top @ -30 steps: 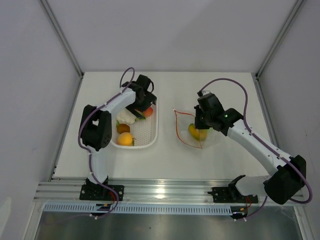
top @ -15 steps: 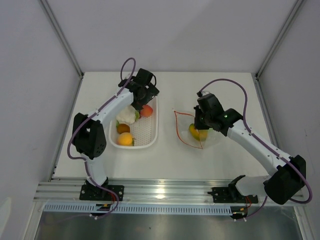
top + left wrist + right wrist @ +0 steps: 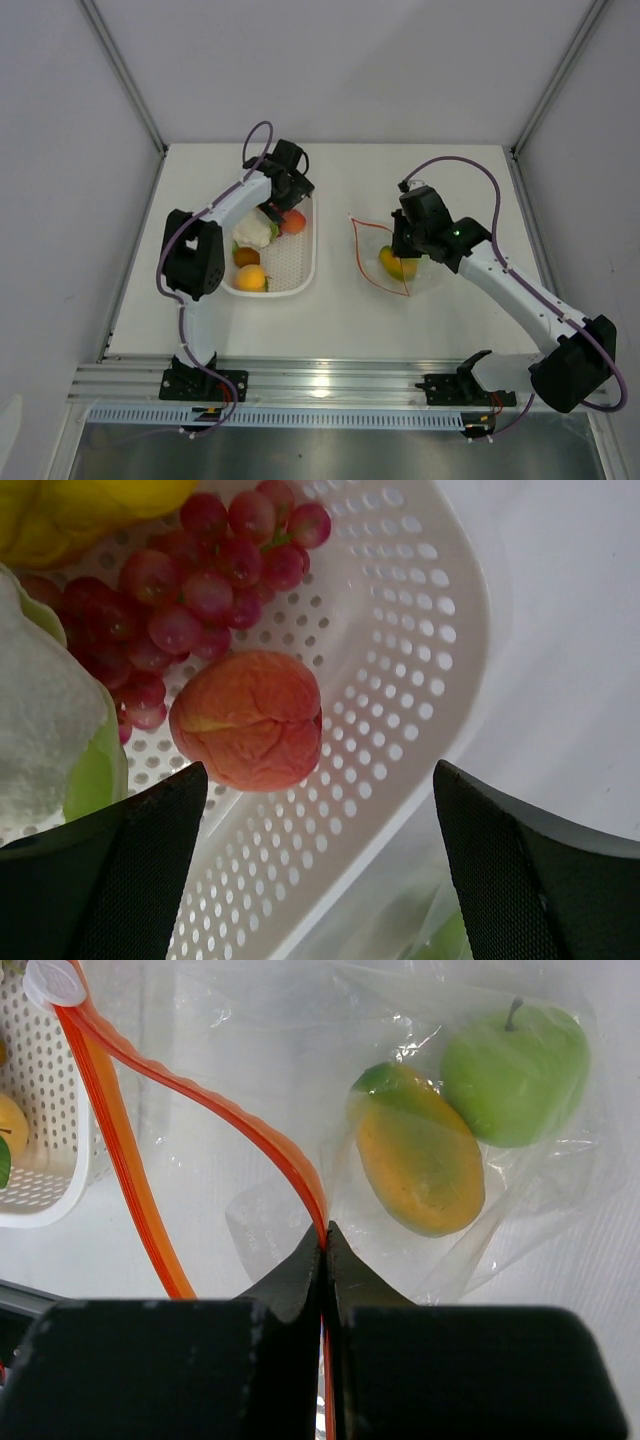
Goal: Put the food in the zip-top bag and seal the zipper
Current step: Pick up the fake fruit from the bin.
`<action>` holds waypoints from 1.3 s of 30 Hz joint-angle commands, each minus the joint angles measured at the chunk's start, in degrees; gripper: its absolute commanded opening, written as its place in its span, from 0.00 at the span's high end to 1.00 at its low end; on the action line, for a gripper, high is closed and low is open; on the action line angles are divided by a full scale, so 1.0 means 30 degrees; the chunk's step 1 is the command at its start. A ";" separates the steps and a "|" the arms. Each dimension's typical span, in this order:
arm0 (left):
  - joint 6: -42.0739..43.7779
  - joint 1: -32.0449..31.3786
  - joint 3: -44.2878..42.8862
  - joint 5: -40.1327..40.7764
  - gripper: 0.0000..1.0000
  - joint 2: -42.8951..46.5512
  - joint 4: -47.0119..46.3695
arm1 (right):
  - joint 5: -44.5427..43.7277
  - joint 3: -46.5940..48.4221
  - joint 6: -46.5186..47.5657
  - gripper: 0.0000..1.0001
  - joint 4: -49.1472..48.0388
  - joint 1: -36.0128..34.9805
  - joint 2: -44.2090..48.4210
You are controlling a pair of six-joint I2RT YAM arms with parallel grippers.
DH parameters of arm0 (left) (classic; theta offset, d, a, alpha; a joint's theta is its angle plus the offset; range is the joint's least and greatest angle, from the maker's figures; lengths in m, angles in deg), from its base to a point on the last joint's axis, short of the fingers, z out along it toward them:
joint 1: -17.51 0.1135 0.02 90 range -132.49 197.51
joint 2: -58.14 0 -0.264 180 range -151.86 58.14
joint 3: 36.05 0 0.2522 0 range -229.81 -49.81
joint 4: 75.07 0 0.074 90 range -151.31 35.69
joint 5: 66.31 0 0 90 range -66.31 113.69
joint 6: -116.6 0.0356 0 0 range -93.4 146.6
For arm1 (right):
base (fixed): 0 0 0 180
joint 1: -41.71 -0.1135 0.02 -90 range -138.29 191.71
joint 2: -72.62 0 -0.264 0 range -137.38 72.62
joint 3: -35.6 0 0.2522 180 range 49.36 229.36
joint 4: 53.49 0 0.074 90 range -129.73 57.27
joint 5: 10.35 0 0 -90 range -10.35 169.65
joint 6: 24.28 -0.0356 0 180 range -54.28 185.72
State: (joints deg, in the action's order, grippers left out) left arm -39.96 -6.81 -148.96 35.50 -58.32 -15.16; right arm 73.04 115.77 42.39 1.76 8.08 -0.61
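Note:
The clear zip-top bag (image 3: pixel 415 270) lies right of centre with a mango (image 3: pixel 420 1162) and a green apple (image 3: pixel 515 1060) inside. My right gripper (image 3: pixel 325 1232) is shut on the orange-red zipper (image 3: pixel 195 1100) and holds the upper lip up, so the mouth gapes. My left gripper (image 3: pixel 318 880) is open over the far end of the white basket (image 3: pixel 300 268), just above the red peach (image 3: pixel 250 720). Purple-red grapes (image 3: pixel 200 580) and white cauliflower (image 3: pixel 40 730) lie beside it. The basket also holds orange and yellow fruits (image 3: pixel 250 277).
The basket's perforated rim (image 3: pixel 440 660) runs under my left gripper, bare table beyond it. Grey side walls and metal posts border the table. An aluminium rail (image 3: pixel 320 385) runs along the near edge.
My left gripper has shifted a little over the basket's far end and now hovers at the peach. The right gripper has kept its hold on the zipper.

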 commanded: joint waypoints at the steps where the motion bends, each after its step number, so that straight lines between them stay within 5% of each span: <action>1: -0.0077 0.0458 0.0732 -0.0333 0.06 0.0939 -0.0967 | 0.0006 -0.0194 0.0307 1.00 -0.0326 0.0164 0.0446; 16: -0.0253 0.0781 0.2144 -0.1301 0.07 0.0326 -0.1790 | 0.0124 -0.0194 0.0306 1.00 -0.0385 0.0193 0.0358; 31: -0.0312 0.0606 0.0649 0.0515 0.09 -0.0933 0.0672 | 0.0329 -0.0106 0.0277 1.00 -0.0648 0.0193 0.0153; 39: -0.0165 0.0518 0.0708 0.0369 0.22 -0.1373 0.0261 | 0.0329 -0.0282 0.0190 1.00 -0.0677 0.0223 0.0124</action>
State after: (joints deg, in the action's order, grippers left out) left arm -40.45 -5.01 -145.25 35.13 -61.62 -14.81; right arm 73.93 114.94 42.43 1.52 8.47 -0.54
